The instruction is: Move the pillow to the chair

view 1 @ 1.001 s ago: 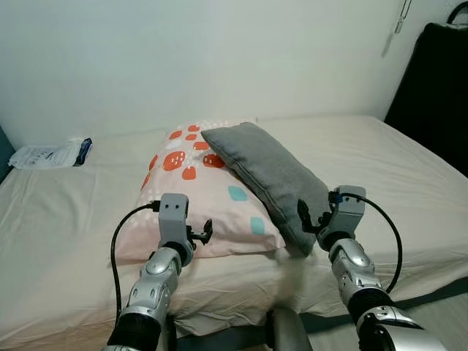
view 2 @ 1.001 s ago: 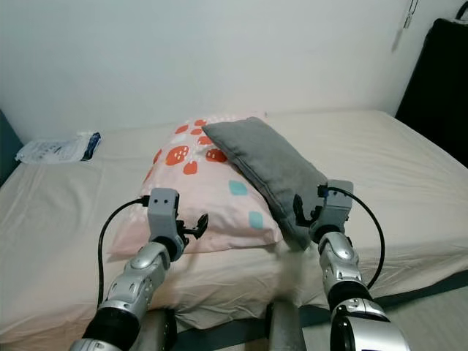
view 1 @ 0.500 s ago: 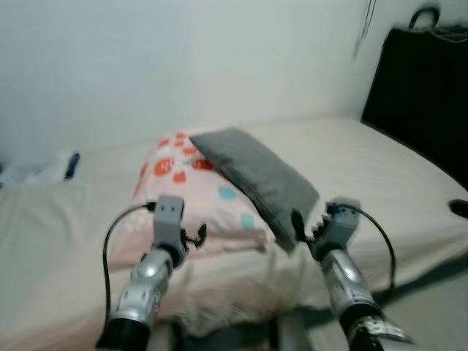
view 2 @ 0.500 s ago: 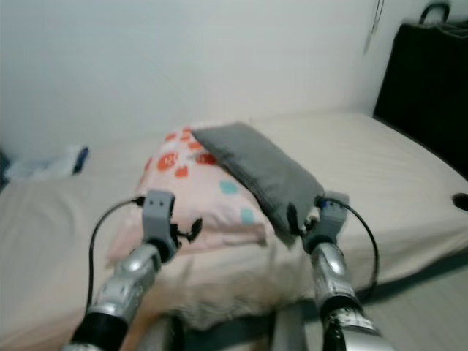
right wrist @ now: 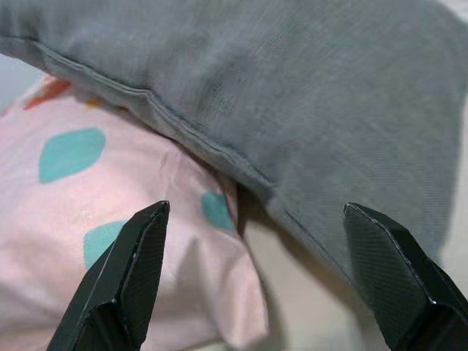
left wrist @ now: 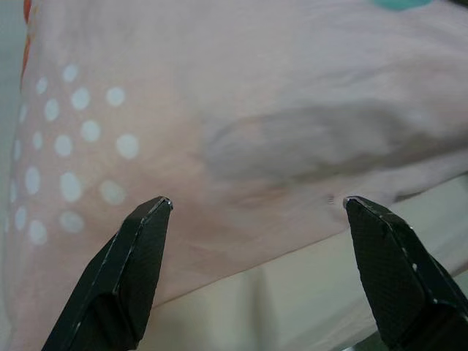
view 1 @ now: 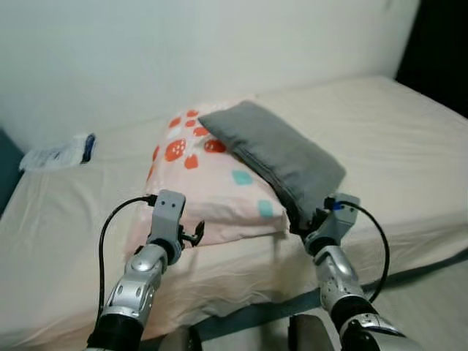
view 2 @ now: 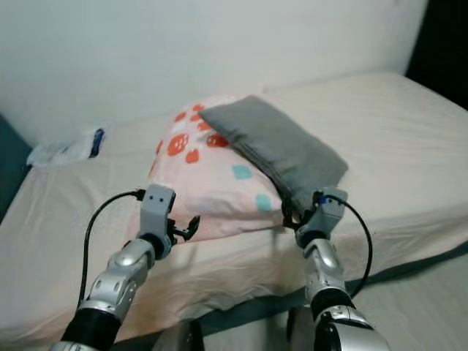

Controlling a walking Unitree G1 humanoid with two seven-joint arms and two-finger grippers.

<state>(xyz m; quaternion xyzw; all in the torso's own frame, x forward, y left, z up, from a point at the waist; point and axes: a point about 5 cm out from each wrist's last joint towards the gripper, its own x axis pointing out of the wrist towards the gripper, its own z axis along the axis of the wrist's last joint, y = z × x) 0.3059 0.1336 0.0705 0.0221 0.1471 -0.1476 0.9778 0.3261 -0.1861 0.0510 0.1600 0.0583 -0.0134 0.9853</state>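
Lying across pink pillow (view 1: 212, 183), grey pillow (view 1: 278, 157) long axis angled toward right gripper (view 1: 313, 219)

Two jointed silver metal arms end in grey box-shaped wrist housings, each fed by a looping black cable; each carries two long, textured black fingers (left wrist: 131, 270).

Small pillow (view 1: 278, 152) atop large pillow (view 1: 208, 186), both on bed (view 1: 66, 219); packet (view 1: 58, 151) far left.
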